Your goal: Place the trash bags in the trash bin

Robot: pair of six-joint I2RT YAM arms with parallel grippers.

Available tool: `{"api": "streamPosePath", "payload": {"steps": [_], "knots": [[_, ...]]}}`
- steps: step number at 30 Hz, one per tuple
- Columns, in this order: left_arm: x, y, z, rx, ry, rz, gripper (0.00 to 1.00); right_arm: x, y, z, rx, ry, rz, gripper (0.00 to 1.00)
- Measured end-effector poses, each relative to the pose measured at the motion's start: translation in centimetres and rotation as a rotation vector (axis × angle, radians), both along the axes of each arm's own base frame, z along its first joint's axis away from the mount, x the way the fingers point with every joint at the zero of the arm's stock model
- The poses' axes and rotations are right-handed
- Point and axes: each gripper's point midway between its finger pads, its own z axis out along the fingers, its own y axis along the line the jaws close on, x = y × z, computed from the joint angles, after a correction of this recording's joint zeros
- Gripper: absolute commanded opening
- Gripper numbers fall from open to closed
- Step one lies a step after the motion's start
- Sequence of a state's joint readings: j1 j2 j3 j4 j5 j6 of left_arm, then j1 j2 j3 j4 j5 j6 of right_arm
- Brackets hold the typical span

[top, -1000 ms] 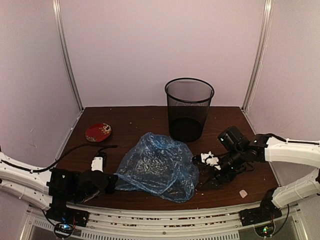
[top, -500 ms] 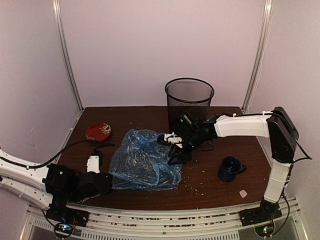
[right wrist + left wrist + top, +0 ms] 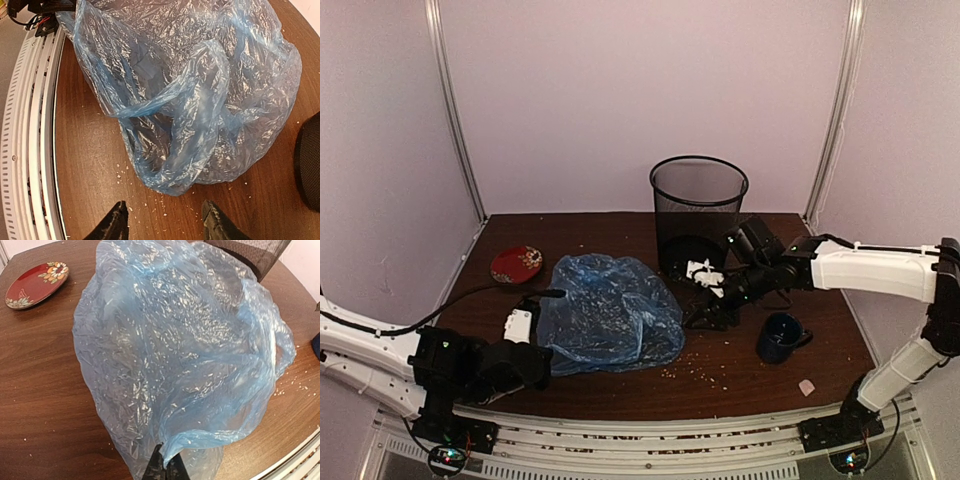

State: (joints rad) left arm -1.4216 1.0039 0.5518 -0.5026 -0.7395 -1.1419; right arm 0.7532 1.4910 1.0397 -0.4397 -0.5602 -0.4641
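Since a moment ago my right gripper [image 3: 165,214] backed off toward three o'clock, jaws spread and empty; my left gripper [image 3: 163,471] pinches the trash bags [image 3: 610,315] at seven o'clock.

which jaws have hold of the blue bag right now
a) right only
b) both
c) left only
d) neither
c: in the left wrist view the left jaws are pinched shut on a fold at the near edge of the trash bag, while the right wrist view shows the right jaws standing open over the table, just short of the bag and not touching it.
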Motion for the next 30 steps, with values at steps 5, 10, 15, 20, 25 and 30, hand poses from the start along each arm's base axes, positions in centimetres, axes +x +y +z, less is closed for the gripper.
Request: {"api": "streamPosePath", "payload": {"steps": [5,10,15,20,25,30], "knots": [[0.0,-0.4,-0.8,0.034,0.004,-0.011,0.0,0.0,0.2,-1.0,-0.025,-0.005,-0.027,0.45],[0.0,-0.8,-0.7,0.018,0.005,-0.015,0.0,1.9,1.8,-2.3,-0.049,0.002,-0.044,0.42],[0.0,-0.9,-0.6,0.009,0.003,-0.015,0.0,4.1,3.5,-3.4,-0.066,0.003,-0.069,0.41],[0.0,-0.9,-0.2,-0.009,0.0,-0.015,0.0,5.4,4.4,-4.0,-0.073,-0.006,-0.087,0.41],[0.0,-0.8,-0.2,-0.018,-0.002,-0.015,0.0,5.9,5.3,-4.1,-0.073,-0.017,-0.08,0.41],[0.0,-0.6,-0.3,-0.02,-0.002,-0.015,0.0,5.5,6.0,-4.6,-0.083,-0.016,-0.057,0.39]]}}
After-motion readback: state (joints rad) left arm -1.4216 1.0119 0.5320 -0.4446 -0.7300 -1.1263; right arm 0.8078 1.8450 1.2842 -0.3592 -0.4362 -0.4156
